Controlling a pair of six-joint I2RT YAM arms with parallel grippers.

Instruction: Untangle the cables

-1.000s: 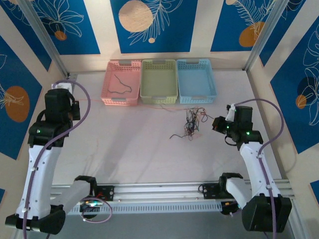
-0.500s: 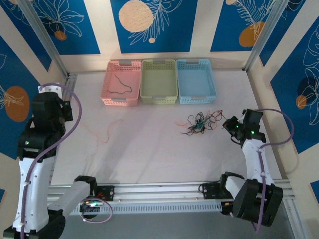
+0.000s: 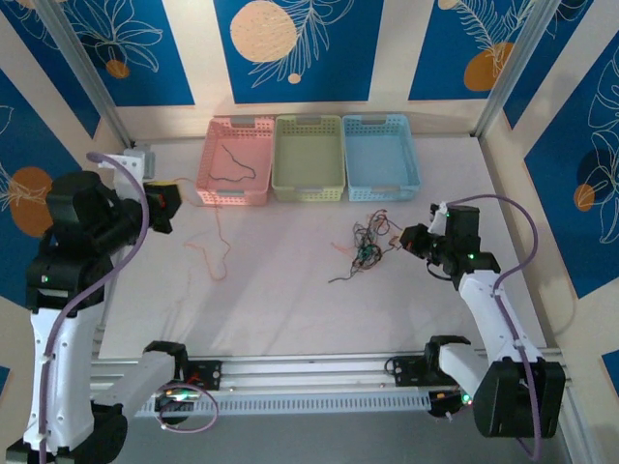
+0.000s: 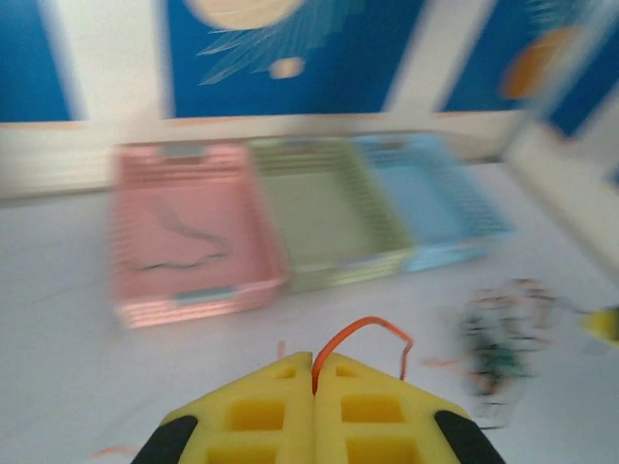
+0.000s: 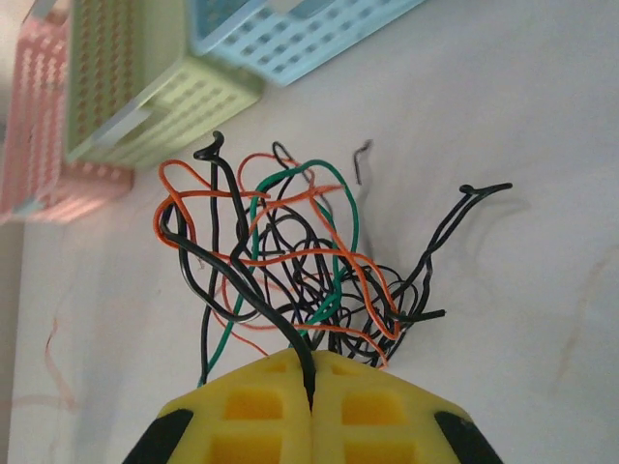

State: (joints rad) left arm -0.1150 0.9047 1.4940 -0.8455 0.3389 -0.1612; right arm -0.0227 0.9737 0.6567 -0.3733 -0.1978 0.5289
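Observation:
The cables form a tangle (image 3: 368, 242) of black, orange, green and red strands on the white table, right of centre. My right gripper (image 3: 408, 240) sits at the tangle's right side. In the right wrist view this gripper (image 5: 311, 360) is shut on a thick black cable (image 5: 253, 280) that runs up into the tangle (image 5: 300, 251). My left gripper (image 3: 166, 193) hovers left of the pink basket (image 3: 206, 164). Seen from the left wrist, it (image 4: 312, 360) is shut on an orange cable (image 4: 372, 329), which trails over the table (image 3: 218, 253). One black cable (image 3: 235, 162) lies inside the pink basket.
Three baskets stand side by side at the back: pink, green (image 3: 309, 188) and blue (image 3: 382, 188). Metal frame posts (image 3: 92, 87) rise at the table's back corners. Thick purple arm cables (image 3: 135, 242) loop beside each arm. A rail (image 3: 309, 372) runs along the near edge.
My left gripper has swung from the far left towards the pink basket, dragging the orange cable along. My right gripper has moved only slightly left, and the tangle lies in much the same place.

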